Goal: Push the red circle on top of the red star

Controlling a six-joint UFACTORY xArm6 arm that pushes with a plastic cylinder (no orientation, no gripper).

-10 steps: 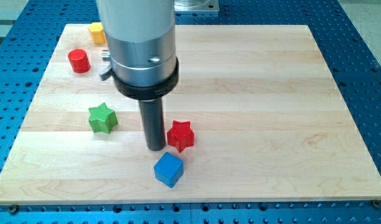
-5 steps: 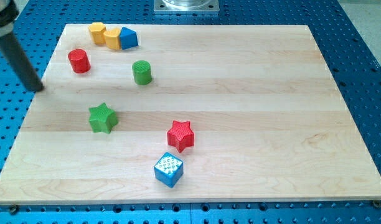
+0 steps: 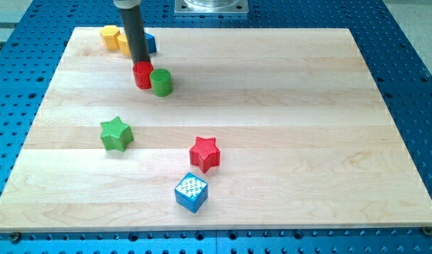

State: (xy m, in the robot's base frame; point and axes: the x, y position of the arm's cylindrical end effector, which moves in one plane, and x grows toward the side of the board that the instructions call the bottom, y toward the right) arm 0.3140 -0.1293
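The red circle point(image 3: 142, 76) stands at the board's upper left, touching the green circle point(image 3: 161, 82) on its right. My tip point(image 3: 140, 63) rests at the red circle's top edge, just behind it. The red star point(image 3: 205, 153) lies well below and to the right, near the board's lower middle. The rod rises from the tip out of the view's top.
A green star point(image 3: 116, 133) lies at the left middle. A blue cube point(image 3: 191, 192) sits just below the red star. Two yellow blocks point(image 3: 111, 35) and a blue block point(image 3: 149, 43) cluster at the upper left behind the rod. The wooden board point(image 3: 308, 106) sits on a blue perforated table.
My tip has swung from the board's left edge to behind the red circle. The red circle has moved right and slightly down, now touching the green circle.
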